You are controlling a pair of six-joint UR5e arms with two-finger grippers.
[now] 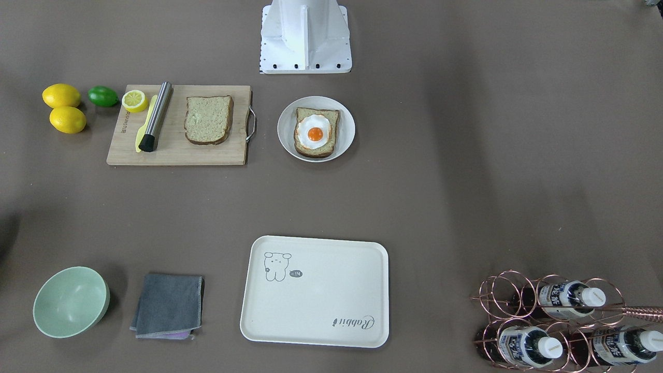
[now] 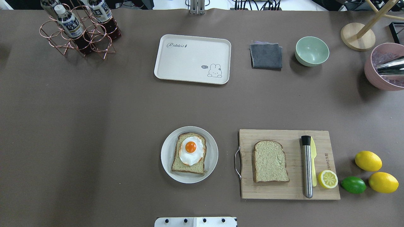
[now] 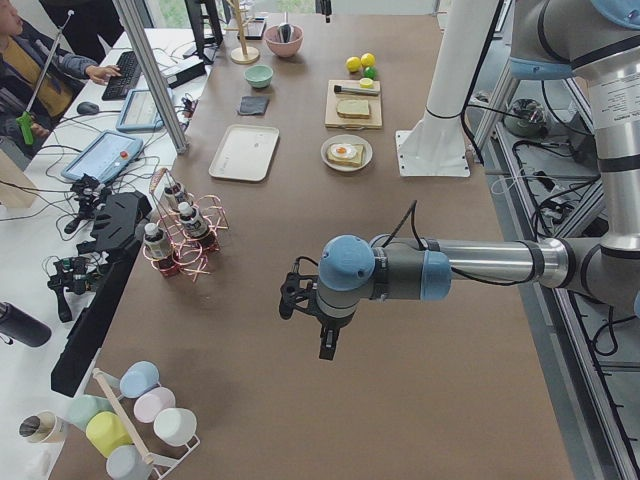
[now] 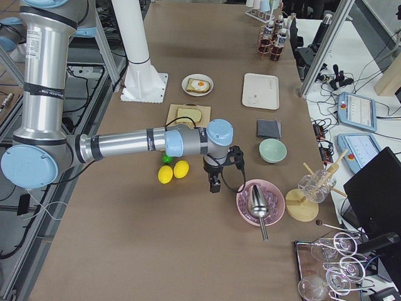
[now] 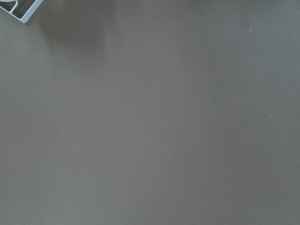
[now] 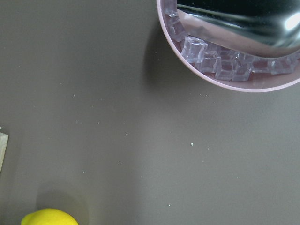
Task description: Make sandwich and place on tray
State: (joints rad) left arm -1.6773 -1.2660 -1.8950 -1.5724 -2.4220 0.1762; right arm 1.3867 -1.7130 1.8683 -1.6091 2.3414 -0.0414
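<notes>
One bread slice [image 2: 188, 165] lies on a round white plate [image 2: 165, 154] with the fried egg [image 2: 191, 149] on top of it. The second bread slice [image 2: 270, 161] lies bare on the wooden cutting board [image 2: 284, 189]. The cream tray [image 2: 189, 53] sits empty at the far side of the table. My left gripper [image 3: 328, 345] hangs over bare table, far from the food. My right gripper [image 4: 215, 185] hangs between the lemons and the pink bowl. Both show only in the side views, so I cannot tell whether they are open or shut.
On the board lie a metal muddler [image 2: 306, 167], a yellow knife [image 2: 313, 157] and a half lemon [image 2: 328, 179]. Two lemons [image 2: 368, 160] and a lime [image 2: 353, 184] lie beside it. A grey cloth [image 2: 266, 56], green bowl [image 2: 311, 51], bottle rack [image 2: 79, 31] and pink ice bowl [image 2: 382, 67] stand at the far side.
</notes>
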